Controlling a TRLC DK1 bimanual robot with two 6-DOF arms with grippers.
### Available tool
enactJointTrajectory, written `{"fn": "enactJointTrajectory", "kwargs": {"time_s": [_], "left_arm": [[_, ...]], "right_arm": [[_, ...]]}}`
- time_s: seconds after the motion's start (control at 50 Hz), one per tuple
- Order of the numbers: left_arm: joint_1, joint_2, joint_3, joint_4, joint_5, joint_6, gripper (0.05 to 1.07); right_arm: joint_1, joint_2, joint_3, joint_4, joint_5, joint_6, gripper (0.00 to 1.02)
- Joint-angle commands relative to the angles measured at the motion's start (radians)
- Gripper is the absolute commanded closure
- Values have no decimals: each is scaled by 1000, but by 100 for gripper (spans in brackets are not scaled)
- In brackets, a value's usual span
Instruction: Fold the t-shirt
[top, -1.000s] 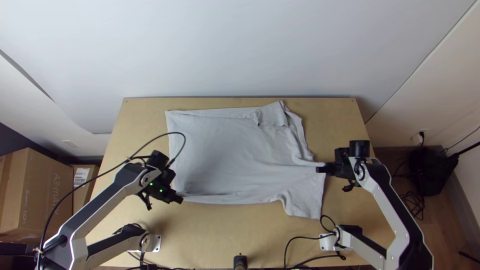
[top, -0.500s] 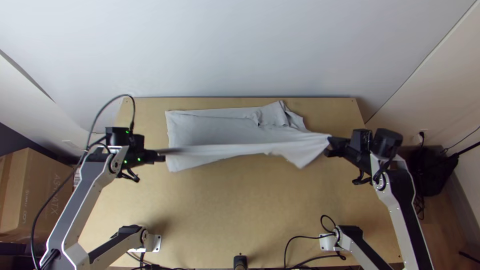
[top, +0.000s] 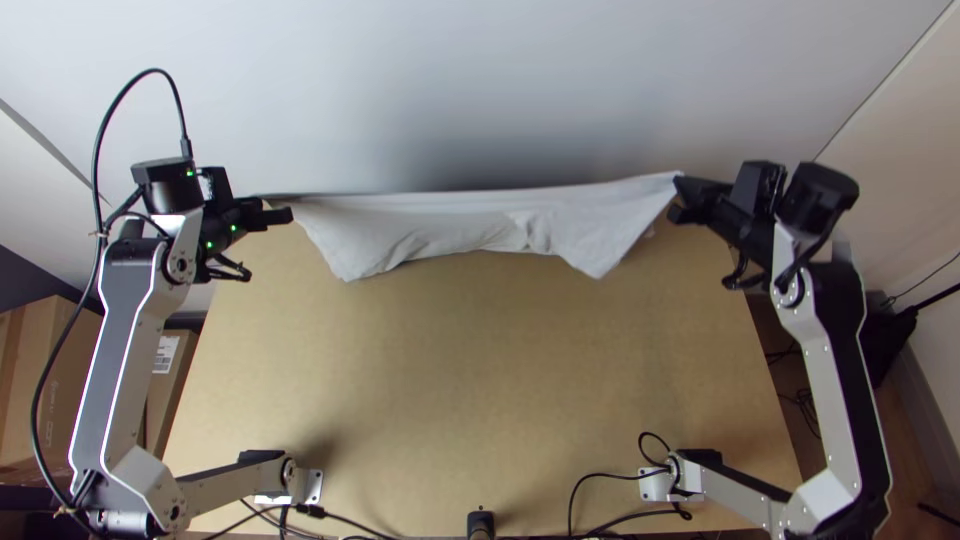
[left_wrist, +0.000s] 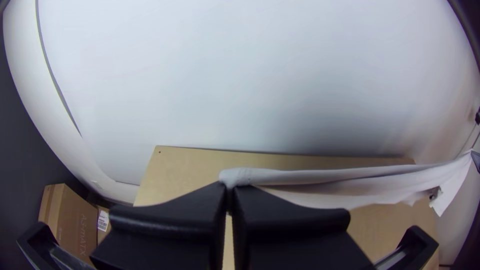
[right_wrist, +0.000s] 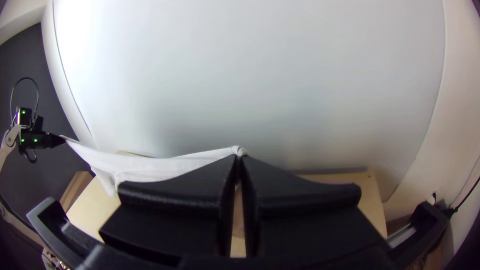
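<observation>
Left black tool (top: 280, 213) and right black tool (top: 678, 200) gripping the pale-grey fabric t-shirt (top: 450, 216) — it's hanging between them, over the light wooden worktop (top: 450, 380)

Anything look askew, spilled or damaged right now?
No spill or tear that I can see. Only the t-shirt looks uneven: strung between the jaws of the left gripper and right gripper, its lower edge droops in two points either side of a creased middle.

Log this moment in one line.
grey cloth t-shirt: hanging stretched above light wooden table | black left gripper: shut on one end | black right gripper: shut on other end
</observation>
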Motion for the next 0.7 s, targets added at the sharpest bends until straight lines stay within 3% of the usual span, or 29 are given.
{"fn": "enactJointTrajectory", "kwargs": {"time_s": [0.0,0.38,0.68], "left_arm": [[21,42,115,30,-34,-51,105],[35,236,657,38,-94,-33,105],[61,52,629,101,-94,-24,105]], "right_arm": [[-5,94,177,51,55,15,100],[85,319,680,48,152,3,100],[124,89,672,43,168,17,100]]}}
